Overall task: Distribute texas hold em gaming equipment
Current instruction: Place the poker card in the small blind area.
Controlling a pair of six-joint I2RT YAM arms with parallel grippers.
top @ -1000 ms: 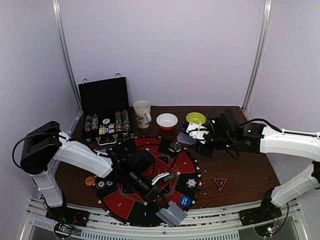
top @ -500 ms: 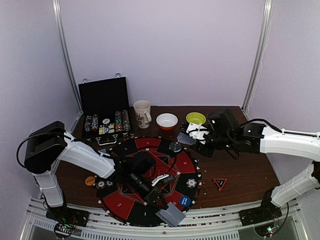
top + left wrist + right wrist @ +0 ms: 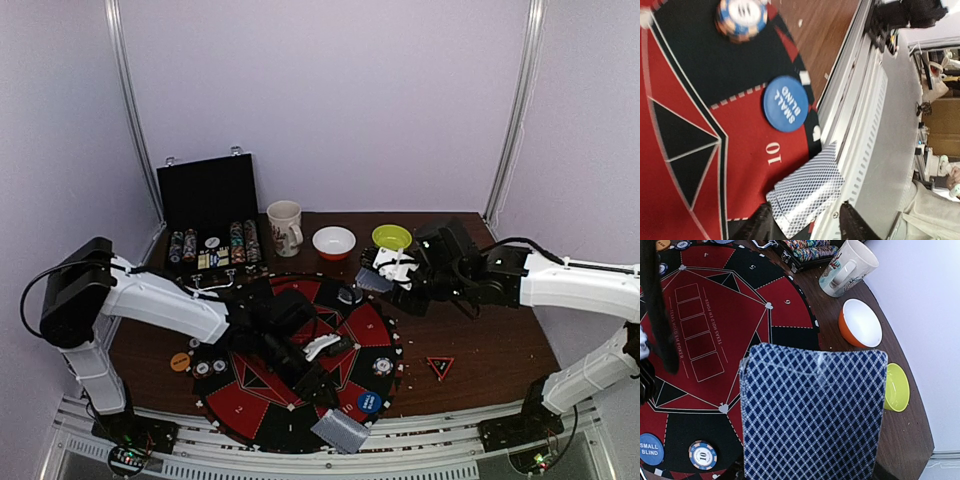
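A small stack of blue-grey-backed playing cards (image 3: pixel 805 195) lies at the round mat's near edge (image 3: pixel 338 430), partly over the metal rail. My left gripper (image 3: pixel 804 227) is open, one finger on each side of the stack, just behind it (image 3: pixel 327 398). My right gripper (image 3: pixel 807 472) is shut on a deck of cards (image 3: pixel 812 415), held above the mat's far right edge (image 3: pixel 372 277). A blue small-blind disc (image 3: pixel 786 103) and a striped chip (image 3: pixel 741 17) lie on the mat. An orange disc (image 3: pixel 180 362) and a red-black triangle marker (image 3: pixel 440 367) lie on the table.
An open black chip case (image 3: pixel 212 215) stands at the back left, with a mug (image 3: pixel 285 228), an orange-and-white bowl (image 3: pixel 333 242) and a green bowl (image 3: pixel 391 237) to its right. The red-and-black mat (image 3: pixel 250 405) covers the table's middle. A metal rail (image 3: pixel 875 150) runs along the near edge.
My left gripper has opened and let go of the small stack, which now lies at the mat's near edge. The right arm has not moved.
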